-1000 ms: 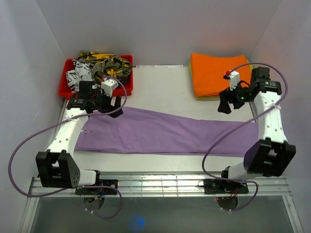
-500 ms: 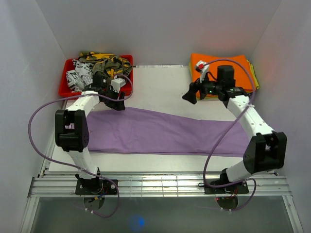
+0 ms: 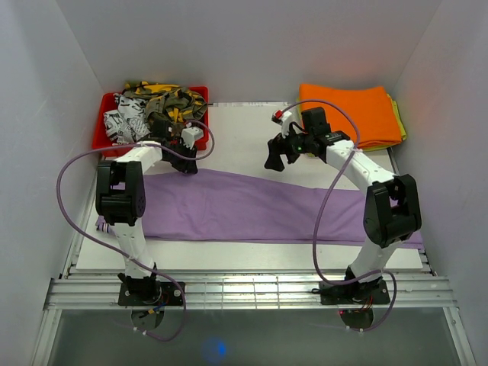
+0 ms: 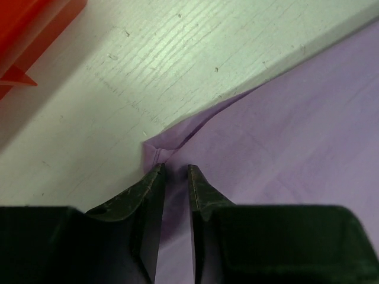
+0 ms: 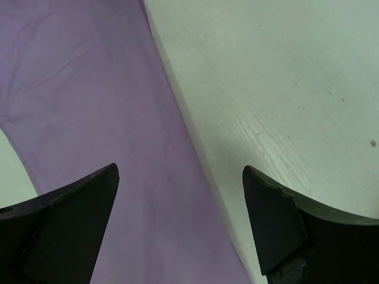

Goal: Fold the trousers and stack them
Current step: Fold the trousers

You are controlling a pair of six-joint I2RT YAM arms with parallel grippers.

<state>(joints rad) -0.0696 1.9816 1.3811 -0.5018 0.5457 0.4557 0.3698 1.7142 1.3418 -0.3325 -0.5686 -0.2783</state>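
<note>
The lilac trousers [image 3: 252,210] lie flat across the table, left to right. My left gripper [image 3: 185,164] is down at their far left corner. In the left wrist view its jaws [image 4: 174,168] stand nearly together, pinching a puckered strip of the purple fabric [image 4: 284,130] just behind the corner. My right gripper [image 3: 273,162] hangs over the trousers' far edge near the middle. It is open wide [image 5: 180,171], one finger over the purple cloth [image 5: 89,89] and the other over bare table, with nothing between them.
A red bin [image 3: 103,141] of patterned garments [image 3: 152,103] [image 4: 29,23] stands at the back left, its corner close to the left gripper. A folded orange cloth stack [image 3: 347,110] with yellow-green beneath [image 3: 398,122] sits at the back right.
The left gripper has moved to the trousers' far left corner and its jaws have closed from wide to narrow. The right gripper has swung left from the orange stack to the trousers' far edge.
</note>
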